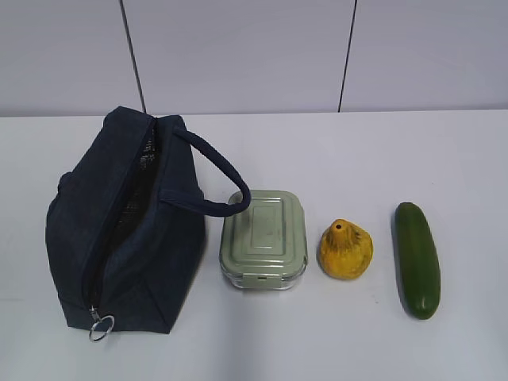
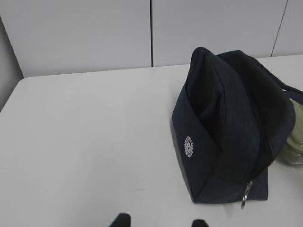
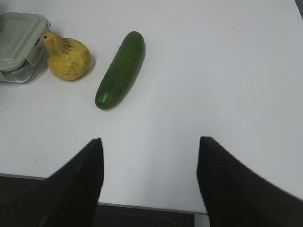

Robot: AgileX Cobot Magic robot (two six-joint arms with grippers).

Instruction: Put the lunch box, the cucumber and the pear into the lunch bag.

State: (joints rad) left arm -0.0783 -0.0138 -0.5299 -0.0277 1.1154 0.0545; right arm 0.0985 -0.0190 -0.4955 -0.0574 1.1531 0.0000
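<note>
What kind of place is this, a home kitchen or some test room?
Probably a lab or test room, not a kitchen: a bare white table, plain grey wall panels behind, and only the lunch bag, lunch box, pear and cucumber laid in a row.

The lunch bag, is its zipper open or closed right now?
Open. In the exterior view the lunch bag shows a dark gap along its top, and the ring pull sits at the near end.

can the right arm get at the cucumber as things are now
Probably yes. The right claw is open, with bare table between it and the cucumber, which lies apart from the pear.
</note>
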